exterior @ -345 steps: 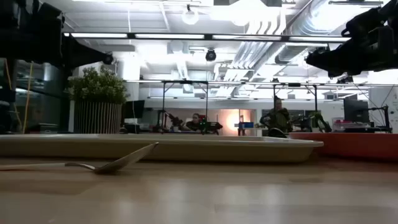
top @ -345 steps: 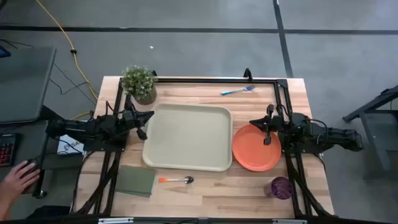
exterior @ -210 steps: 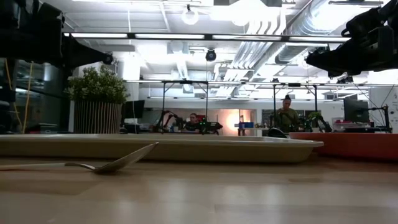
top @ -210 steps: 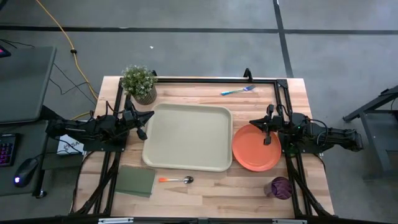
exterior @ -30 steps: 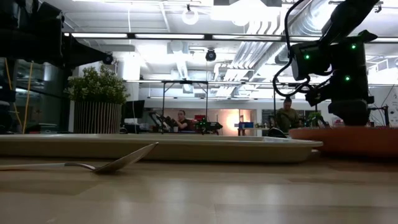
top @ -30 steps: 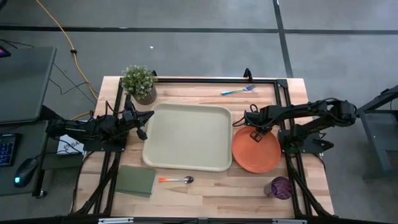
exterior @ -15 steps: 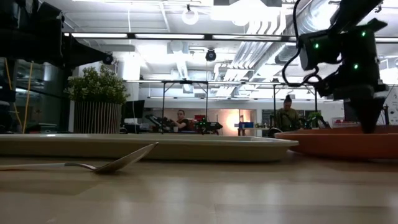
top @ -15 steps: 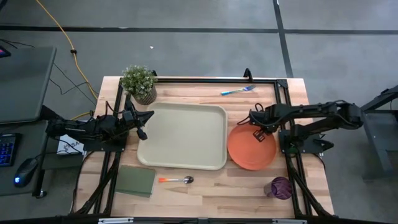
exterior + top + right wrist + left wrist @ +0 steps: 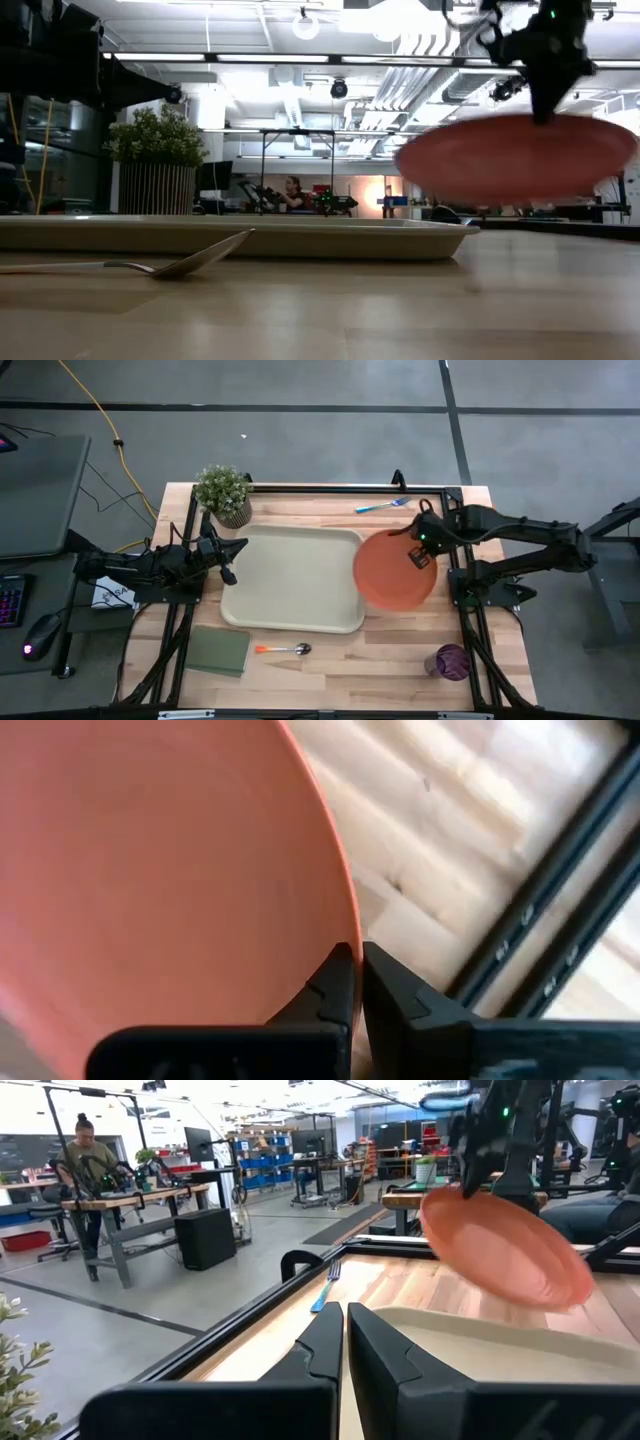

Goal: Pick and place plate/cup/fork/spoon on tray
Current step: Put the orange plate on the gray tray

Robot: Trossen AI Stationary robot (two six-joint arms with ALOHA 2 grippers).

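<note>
The orange plate (image 9: 390, 575) hangs in the air at the tray's right edge and also shows in the low view (image 9: 510, 160) and the left wrist view (image 9: 500, 1240). My right gripper (image 9: 421, 553) is shut on its rim. The cream tray (image 9: 290, 580) lies flat mid-table. My left gripper (image 9: 229, 559) is shut and empty at the tray's left edge, above the table. The blue-handled fork (image 9: 381, 506) lies at the far edge. The orange-handled spoon (image 9: 283, 649) lies near the front edge. The purple cup (image 9: 452, 660) stands at the front right. My right gripper pinches the plate's rim (image 9: 343, 925) on its far right side between its two fingers, one on the inner face and one on the outer. The fingers (image 9: 548, 100) come from above, pointing down. The plate is lifted clear of the table and tilted.
A potted plant (image 9: 224, 493) stands at the far left corner. A dark green square pad (image 9: 218, 651) lies at the front left. A black frame rail (image 9: 330, 488) runs along the far edge. Bare wood shows to the right of the tray under the plate.
My right gripper has dragged the plate toward the table's left edge, which pushed the tray a little leftward. It has then risen with the plate and gone toward the far edge. The plate is now lifted clear, its left part over the tray's right rim.
</note>
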